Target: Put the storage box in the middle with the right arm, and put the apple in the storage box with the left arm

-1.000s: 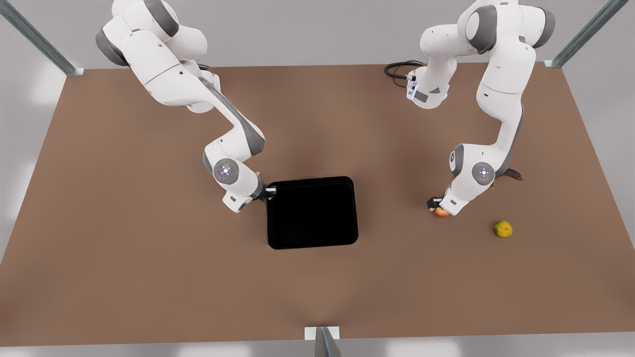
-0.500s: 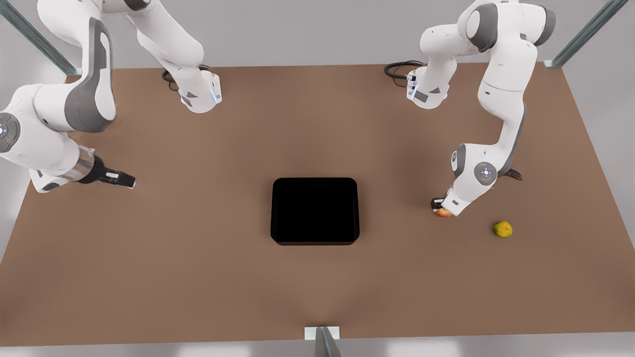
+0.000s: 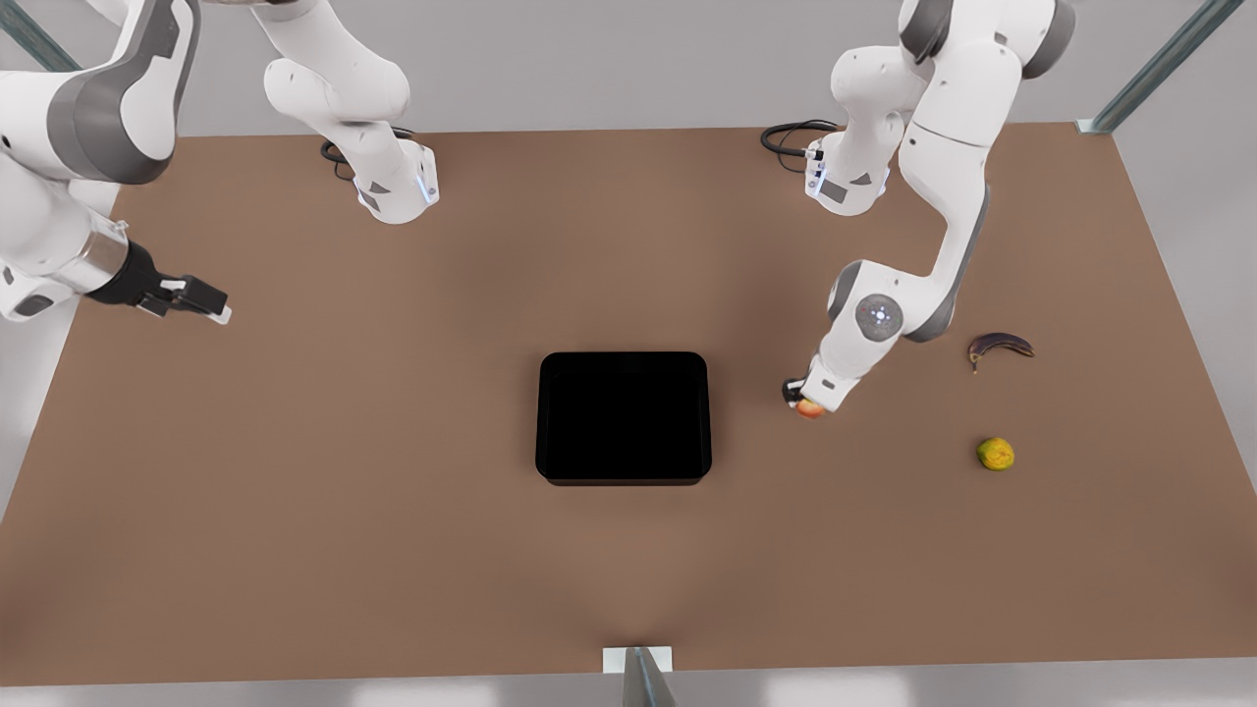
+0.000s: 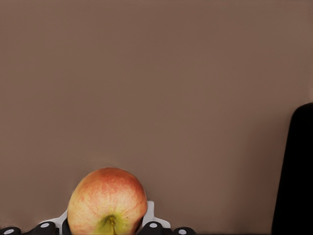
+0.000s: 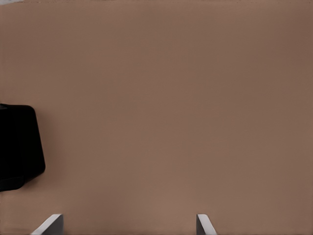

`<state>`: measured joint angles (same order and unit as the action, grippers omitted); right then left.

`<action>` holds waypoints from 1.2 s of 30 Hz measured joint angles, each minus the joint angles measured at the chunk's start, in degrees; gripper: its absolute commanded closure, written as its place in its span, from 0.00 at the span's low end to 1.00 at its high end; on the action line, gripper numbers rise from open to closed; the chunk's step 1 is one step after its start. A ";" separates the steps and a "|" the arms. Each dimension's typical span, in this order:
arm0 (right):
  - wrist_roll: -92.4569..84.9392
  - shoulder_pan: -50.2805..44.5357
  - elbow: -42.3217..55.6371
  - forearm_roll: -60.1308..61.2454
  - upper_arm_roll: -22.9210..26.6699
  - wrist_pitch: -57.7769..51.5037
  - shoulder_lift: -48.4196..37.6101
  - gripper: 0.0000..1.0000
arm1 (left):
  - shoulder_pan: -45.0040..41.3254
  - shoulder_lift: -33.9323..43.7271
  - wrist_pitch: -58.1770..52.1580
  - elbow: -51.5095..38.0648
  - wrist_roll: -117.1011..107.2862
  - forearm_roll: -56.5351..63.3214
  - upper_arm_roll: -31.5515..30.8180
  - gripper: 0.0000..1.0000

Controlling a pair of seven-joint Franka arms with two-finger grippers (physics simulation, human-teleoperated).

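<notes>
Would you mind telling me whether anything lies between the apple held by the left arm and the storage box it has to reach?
Nothing visible does. The left gripper holds the apple on the front view's right of the storage box, with bare table between them. The banana and yellow-green fruit lie farther right. The right gripper waits far off.

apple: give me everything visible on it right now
The apple is small and round, red blushing into pale yellow-green around its stem dimple, with a smooth skin. It sits between the fingers of the left gripper, which is shut on it, at the front view's right. In the front view it shows as a red-orange spot under the gripper, apart from the storage box, with bare table between them. Whether it touches the table cannot be told.
</notes>
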<state>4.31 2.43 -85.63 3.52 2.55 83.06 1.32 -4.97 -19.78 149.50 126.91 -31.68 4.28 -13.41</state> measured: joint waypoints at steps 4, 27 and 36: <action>0.00 -1.63 0.62 0.09 0.08 0.00 0.00 0.00 | -2.77 0.97 -0.79 -0.17 -7.96 -0.06 -1.83 0.34; -0.17 0.56 0.79 0.09 0.17 0.09 0.09 0.00 | -21.61 -8.49 -3.09 -17.70 -34.76 -0.67 -3.55 0.33; -0.17 0.77 0.82 0.09 0.17 0.00 0.44 0.00 | -19.99 -5.65 -10.12 -19.27 -33.57 0.96 -3.11 0.00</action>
<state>4.14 3.20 -84.82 3.60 2.72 83.06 1.76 -24.95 -25.43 139.39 107.65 -65.25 5.25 -16.52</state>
